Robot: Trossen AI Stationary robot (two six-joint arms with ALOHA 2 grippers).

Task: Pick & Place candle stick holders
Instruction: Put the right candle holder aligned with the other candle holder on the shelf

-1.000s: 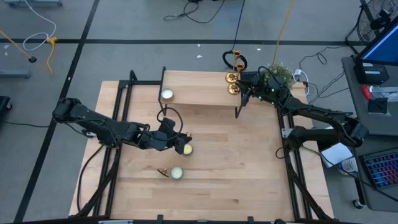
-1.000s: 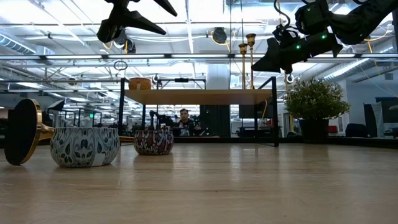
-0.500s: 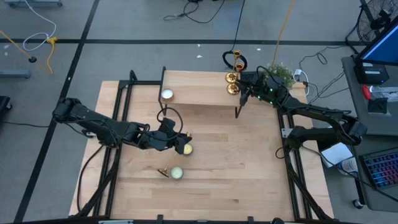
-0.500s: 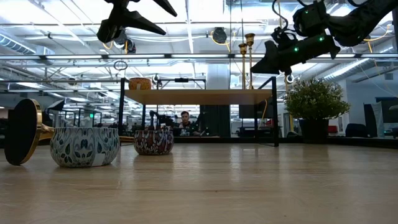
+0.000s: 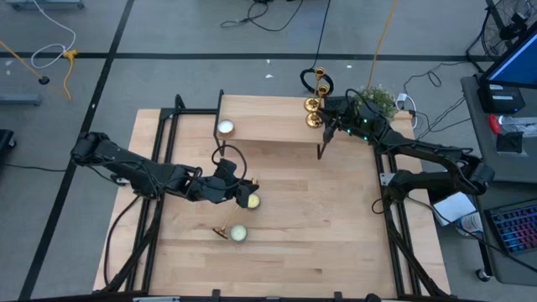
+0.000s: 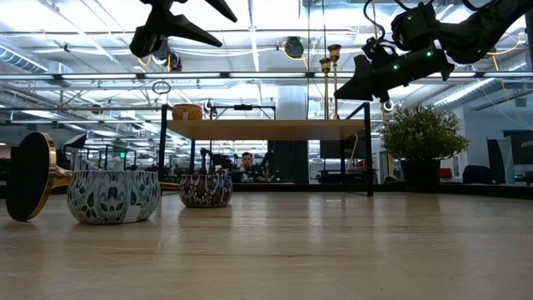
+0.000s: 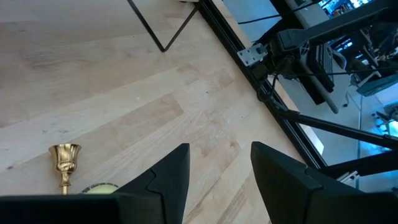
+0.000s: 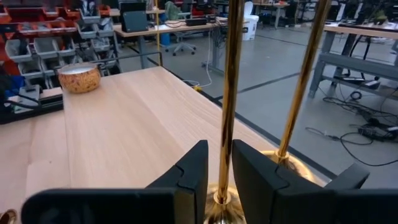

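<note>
Two gold candlesticks (image 5: 315, 105) (image 5: 317, 120) stand upright by their round bases on the right end of a raised wooden shelf (image 5: 268, 117); they also show in the low view (image 6: 333, 79). My right gripper (image 5: 329, 126) is level at the nearer one. It is slightly open, with a finger on either side of the stem (image 8: 231, 74). The other stem (image 8: 305, 74) stands just beyond. A third candlestick (image 5: 220, 232) lies on its side on the table; its cup (image 7: 64, 158) shows in the left wrist view. My left gripper (image 7: 221, 162) hovers open and empty over the table's left middle (image 5: 239, 180). My right gripper has a finger on either side of the lower stem (image 8: 225, 162) of the nearer candlestick, coming level from the table's right. A gap shows between the stem and one finger (image 8: 189, 174). I cannot tell whether the other finger touches the stem. The candlestick stands upright on the shelf.
Two patterned tins (image 5: 250, 200) (image 5: 238, 233) stand on the table, the second beside the lying candlestick. A small candle bowl (image 5: 225, 127) sits on the shelf's left end. The shelf's dark legs (image 5: 320, 149) reach the table. A potted plant (image 5: 373, 99) stands at the far right.
My right gripper has edged a little toward the table's left, toward the candlesticks on the shelf, and slightly down.
</note>
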